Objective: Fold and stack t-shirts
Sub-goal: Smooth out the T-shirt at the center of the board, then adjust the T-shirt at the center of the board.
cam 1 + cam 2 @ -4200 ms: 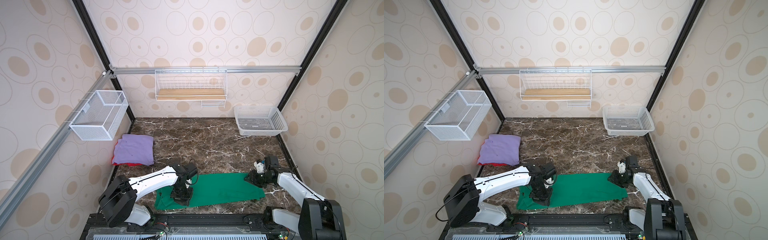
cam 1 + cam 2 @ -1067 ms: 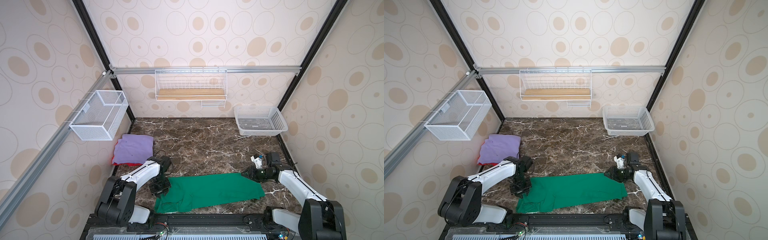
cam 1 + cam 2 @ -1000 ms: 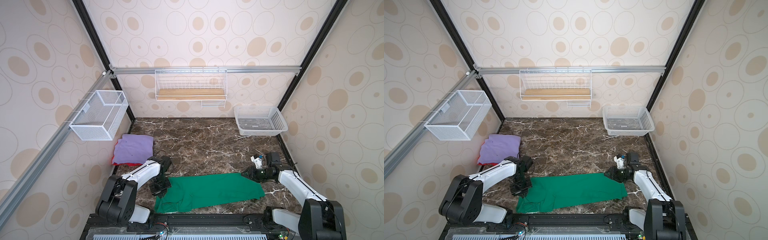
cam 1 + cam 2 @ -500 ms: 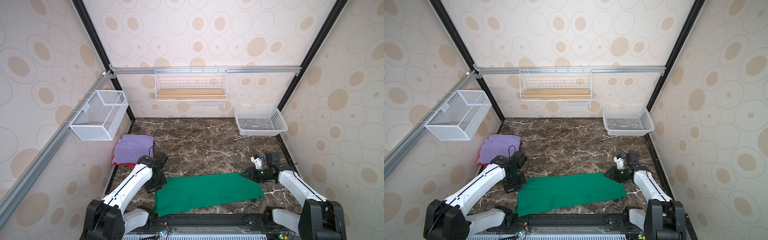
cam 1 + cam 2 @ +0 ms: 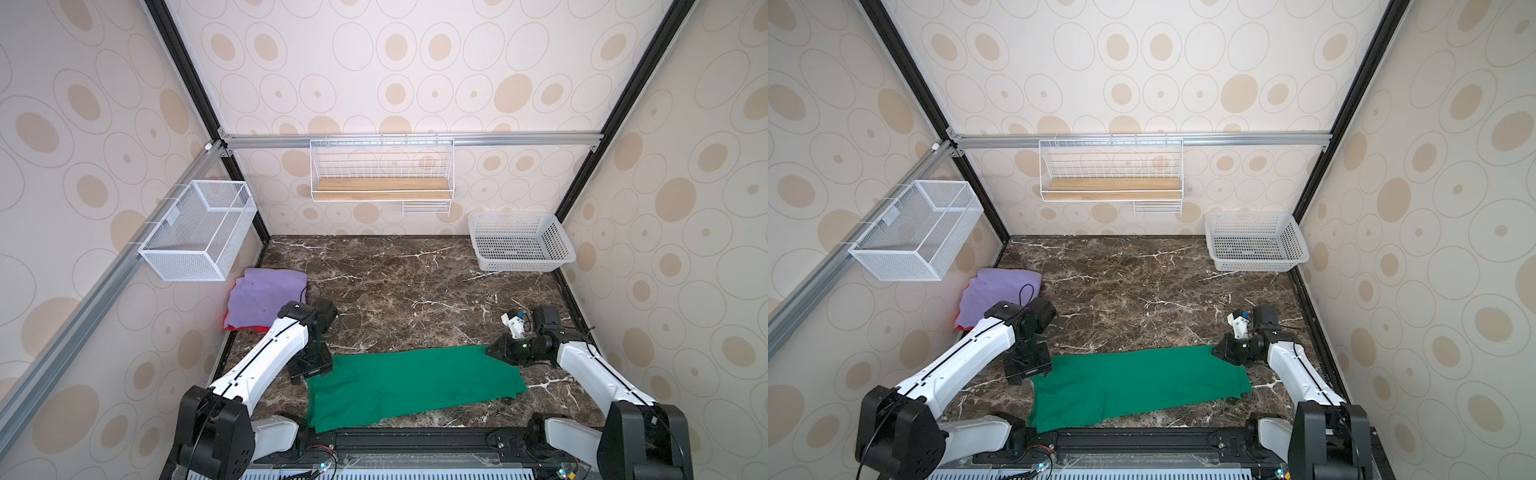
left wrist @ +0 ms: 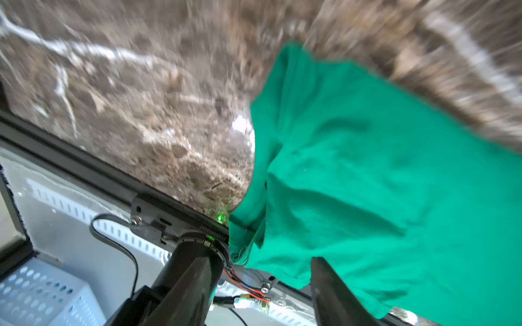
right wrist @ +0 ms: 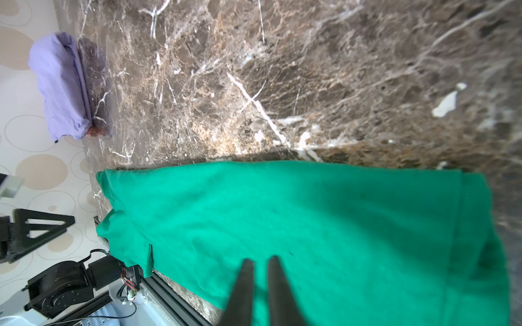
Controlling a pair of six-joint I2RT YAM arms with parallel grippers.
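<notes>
The green t-shirt (image 5: 415,382) (image 5: 1138,382) lies as a long flat strip near the table's front edge. My left gripper (image 5: 312,368) (image 6: 257,262) stands open at its left end, with nothing between the fingers and the cloth (image 6: 367,169) lying beside them. At the shirt's far right corner my right gripper (image 5: 492,351) (image 7: 261,258) is shut, and green cloth (image 7: 310,225) fills the thin gap between its fingers. The purple t-shirt (image 5: 266,301) (image 7: 60,84) lies folded on the red t-shirt (image 5: 249,328) against the left wall.
A white plastic basket (image 5: 521,243) stands at the back right corner. A wire basket (image 5: 195,230) hangs on the left wall. A wire shelf with a wooden board (image 5: 380,193) hangs on the back wall. The black rail (image 5: 415,436) runs along the table's front edge.
My left gripper has opened and let go of the shirt's left end, and its arm has swung round. The right gripper's jaws have closed at the right end.
</notes>
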